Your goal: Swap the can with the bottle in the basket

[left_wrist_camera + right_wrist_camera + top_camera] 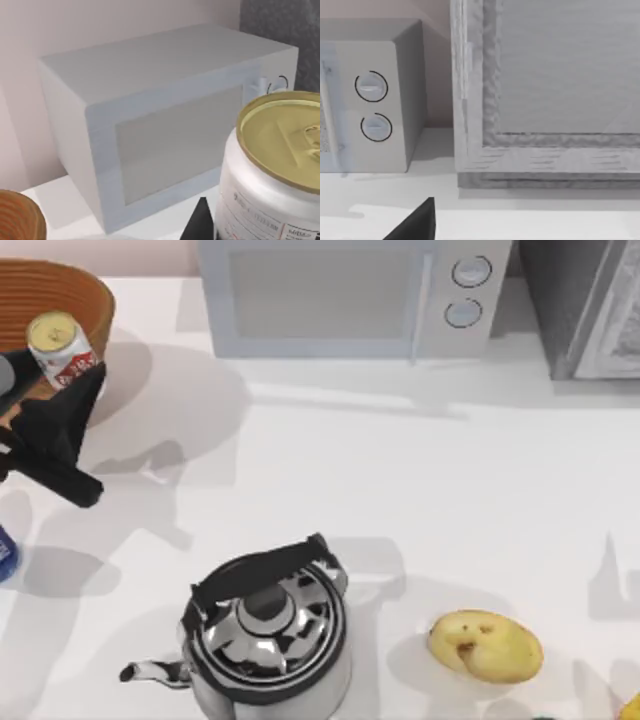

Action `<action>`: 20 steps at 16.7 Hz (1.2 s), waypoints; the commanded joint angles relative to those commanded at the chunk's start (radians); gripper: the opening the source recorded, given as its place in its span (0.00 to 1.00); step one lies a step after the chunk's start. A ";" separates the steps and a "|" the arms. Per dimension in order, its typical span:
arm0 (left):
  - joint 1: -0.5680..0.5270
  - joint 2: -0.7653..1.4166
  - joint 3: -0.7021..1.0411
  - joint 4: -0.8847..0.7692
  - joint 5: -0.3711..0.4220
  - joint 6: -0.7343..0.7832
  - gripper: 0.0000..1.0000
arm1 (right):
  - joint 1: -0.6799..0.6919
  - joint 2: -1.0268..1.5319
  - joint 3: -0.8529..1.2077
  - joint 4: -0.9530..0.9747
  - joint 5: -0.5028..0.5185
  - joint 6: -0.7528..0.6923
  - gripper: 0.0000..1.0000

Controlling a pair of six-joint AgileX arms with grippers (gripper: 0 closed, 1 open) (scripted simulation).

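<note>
The can (60,348), white with a red label and a dull-gold top, hangs over the near rim of the orange-brown wicker basket (55,290) at the table's back left. My left gripper (62,380) is shut on its sides from the front. The left wrist view shows the can (270,165) close up, a black fingertip (201,220) beside it, and a bit of the basket's rim (17,217). The dark-blue can (5,552) stands at the far left edge of the table, in front of the left arm. My right gripper (415,222) is parked at the right, facing the back wall.
A shiny kettle (268,635) with a black handle stands front centre. A potato (485,645) lies to its right. A white microwave (350,295) and a grey cabinet (585,305) line the back edge. A yellow thing (631,706) pokes in at the front right corner.
</note>
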 joint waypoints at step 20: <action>-0.102 0.795 0.427 0.432 0.487 0.032 0.00 | 0.000 0.000 0.000 0.000 0.000 0.000 1.00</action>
